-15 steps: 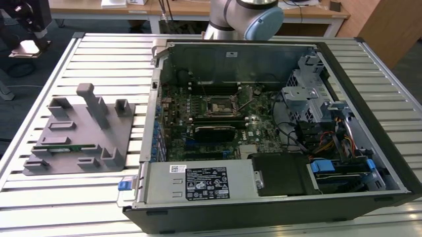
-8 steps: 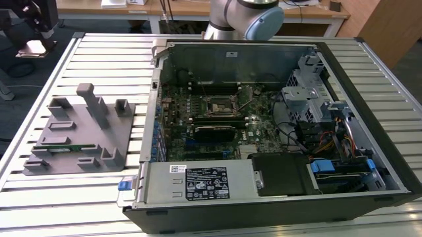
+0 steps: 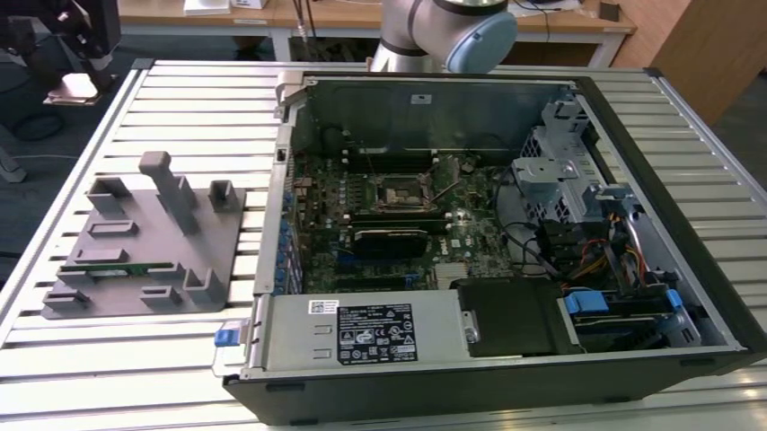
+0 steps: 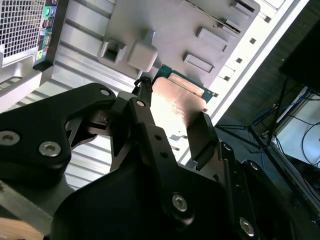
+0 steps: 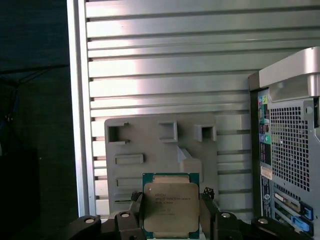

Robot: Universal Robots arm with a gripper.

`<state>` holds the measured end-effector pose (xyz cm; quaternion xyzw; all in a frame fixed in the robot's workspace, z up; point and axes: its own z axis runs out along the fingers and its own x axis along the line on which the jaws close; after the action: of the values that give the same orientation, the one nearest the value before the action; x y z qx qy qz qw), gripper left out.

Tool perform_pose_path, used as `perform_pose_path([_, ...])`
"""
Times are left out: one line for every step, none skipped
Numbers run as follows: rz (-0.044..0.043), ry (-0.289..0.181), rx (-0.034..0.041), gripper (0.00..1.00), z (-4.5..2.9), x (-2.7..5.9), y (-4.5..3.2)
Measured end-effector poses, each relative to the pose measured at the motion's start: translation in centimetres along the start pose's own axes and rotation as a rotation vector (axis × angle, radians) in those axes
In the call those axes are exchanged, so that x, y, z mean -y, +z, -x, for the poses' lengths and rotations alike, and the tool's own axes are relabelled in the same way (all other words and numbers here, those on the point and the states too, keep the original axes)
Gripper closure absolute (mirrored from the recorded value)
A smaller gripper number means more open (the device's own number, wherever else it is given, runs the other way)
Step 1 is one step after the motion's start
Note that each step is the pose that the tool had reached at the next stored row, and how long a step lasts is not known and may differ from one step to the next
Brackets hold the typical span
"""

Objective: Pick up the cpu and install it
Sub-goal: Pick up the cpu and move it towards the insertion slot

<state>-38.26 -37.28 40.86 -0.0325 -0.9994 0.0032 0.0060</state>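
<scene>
Now gripped: cpu (image 5: 171, 209), pinched between the two black fingers (image 5: 135, 214) of the gripper (image 5: 171, 200).
Fingers: drawn in narrow, one on each of two opposite edges of the cpu, pressed against it in both wrist views.
Cpu top face: silver metal plate with a green rim, turned toward the first wrist view.
Cpu underside: coppery-gold and glossy, turned toward the second wrist view (image 4: 175, 100), with a finger on either side.
Cpu place: in the air in the gripper (image 4: 172, 105), off the tray and outside the computer case; the tray lies behind it in both wrist views.
Tray: grey plastic (image 3: 156, 269), flat on the table just to the exterior view's left of the computer case; upright blocks and shallow pockets on top; also seen past the cpu (image 5: 160, 145) (image 4: 200, 20).
Memory stick: long, thin, green (image 3: 120, 267), lying in a slot of the tray.
Table: slatted aluminium (image 3: 168, 108), under both tray and case.
Computer case: on its side and open (image 3: 419, 112); motherboard (image 3: 468, 224) exposed, power supply (image 3: 359, 334) along the near edge; rear panel with ports and grille in the first wrist view (image 5: 290, 150).
Socket: square metal frame (image 3: 393, 190) near the middle of the motherboard.
Arm: grey with a blue cap (image 3: 446, 29), at the far side of the table behind the case.
</scene>
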Motion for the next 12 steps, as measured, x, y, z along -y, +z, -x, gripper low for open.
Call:
perform_pose_path([0.0000,0.000,0.0000,0.47,0.14,-0.01,0.00])
perform_pose_path([0.0000,0.000,-0.0001,0.47,0.24,-0.02,-0.01])
perform_pose_path([0.0002,0.000,-0.0001,0.47,0.36,-0.02,-0.01])
perform_pose_path([0.0004,0.000,-0.0001,0.47,0.51,-0.03,-0.01])
perform_pose_path([0.0004,0.000,-0.0001,0.47,0.66,-0.04,-0.01])
perform_pose_path([0.0005,0.000,-0.0001,0.47,0.81,-0.05,-0.01])
perform_pose_path([0.0005,0.000,-0.0002,0.47,0.98,-0.06,-0.01])
perform_pose_path([0.0005,0.000,-0.0002,0.47,1.16,-0.08,-0.01])
perform_pose_path([0.0004,0.000,-0.0004,0.47,1.33,-0.09,-0.02])
perform_pose_path([0.0005,0.000,-0.0004,0.47,1.50,-0.10,-0.02])
perform_pose_path([0.0004,0.000,-0.0005,0.47,1.68,-0.11,-0.02])
perform_pose_path([0.0004,0.000,-0.0006,0.47,1.86,-0.12,-0.02])
